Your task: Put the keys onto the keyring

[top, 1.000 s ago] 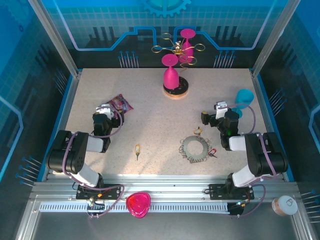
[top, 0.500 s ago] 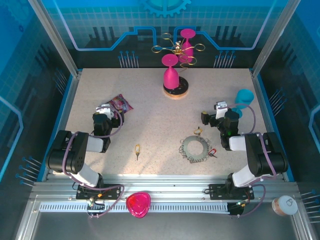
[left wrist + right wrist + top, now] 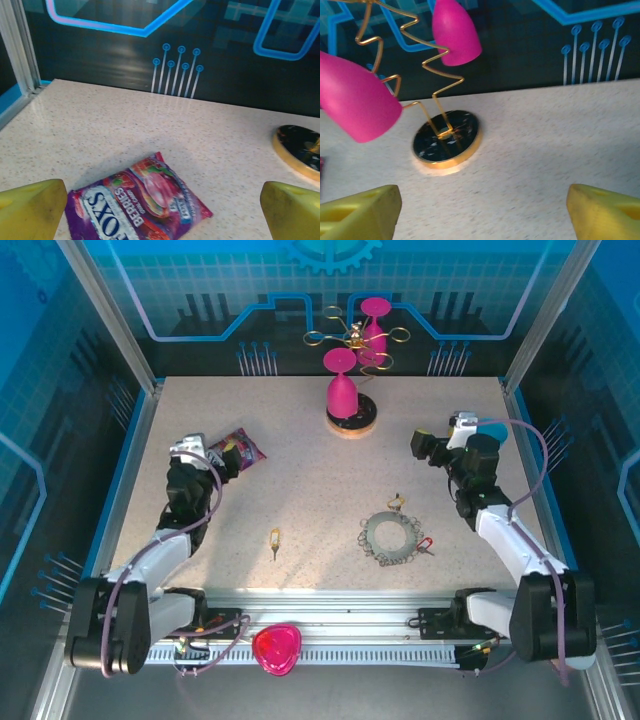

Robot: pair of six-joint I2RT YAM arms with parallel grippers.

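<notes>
Keyring (image 3: 390, 537) lies flat on table (image 3: 300, 470) near the front edge. Yellow-headed key (image 3: 275, 540) well apart to its left, red-headed key (image 3: 427, 544) just beside its right rim. Left gripper (image 3: 160, 215): fingers wide apart, empty, sweet packet (image 3: 135, 200) ahead. Right gripper (image 3: 480, 210): fingers apart, empty, facing round dark base (image 3: 467, 130)

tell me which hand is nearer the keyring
Right. The right hand sits beyond the keyring, toward the far right; the left hand is far off to its left, by the candy packet.
</notes>
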